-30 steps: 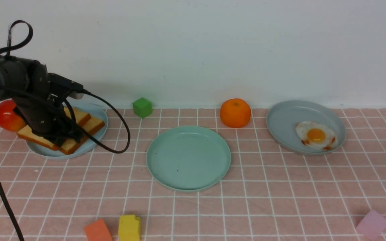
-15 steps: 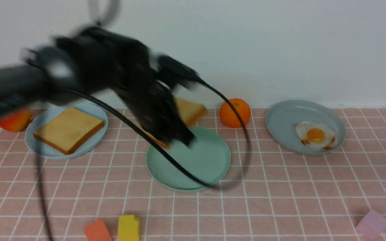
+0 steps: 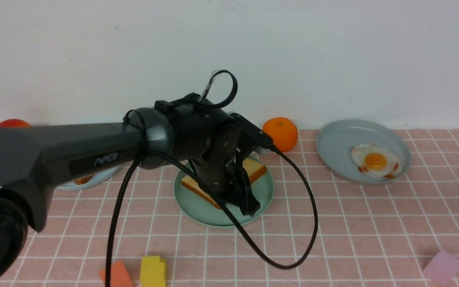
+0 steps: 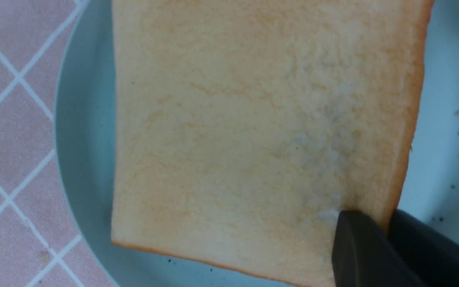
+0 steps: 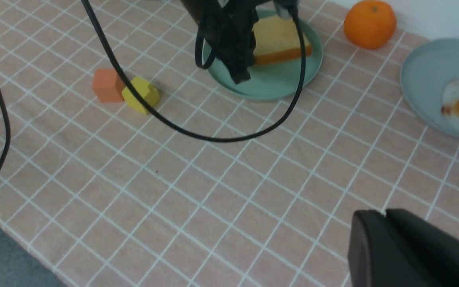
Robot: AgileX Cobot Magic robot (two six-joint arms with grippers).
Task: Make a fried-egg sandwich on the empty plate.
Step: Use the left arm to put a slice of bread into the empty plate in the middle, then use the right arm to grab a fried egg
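Note:
My left gripper (image 3: pixel 249 206) is shut on one corner of a toast slice (image 3: pixel 254 169), which sits low over the mint-green empty plate (image 3: pixel 201 209). In the left wrist view the slice (image 4: pixel 253 131) covers most of the plate's well (image 4: pixel 86 159), its crust edge pinched at my left gripper (image 4: pixel 387 223). I cannot tell whether the slice rests flat. The other slice (image 3: pixel 82 180) is mostly hidden behind my arm. The fried egg (image 3: pixel 375 161) lies on the grey-blue plate (image 3: pixel 337 139) at the right. My right gripper (image 5: pixel 385 213) hangs shut and empty over the cloth.
An orange (image 3: pixel 280 133) stands just behind the mint plate. A red fruit (image 3: pixel 12 123) and the light blue plate (image 3: pixel 102 175) are at the far left. Orange (image 3: pixel 116 275) and yellow (image 3: pixel 153 271) blocks lie near the front edge, a pink block (image 3: pixel 442 267) at front right.
My left arm lifted one toast slice off the light blue plate, swung right with it and lowered it over the mint-green plate. The egg and the other slice stayed put.

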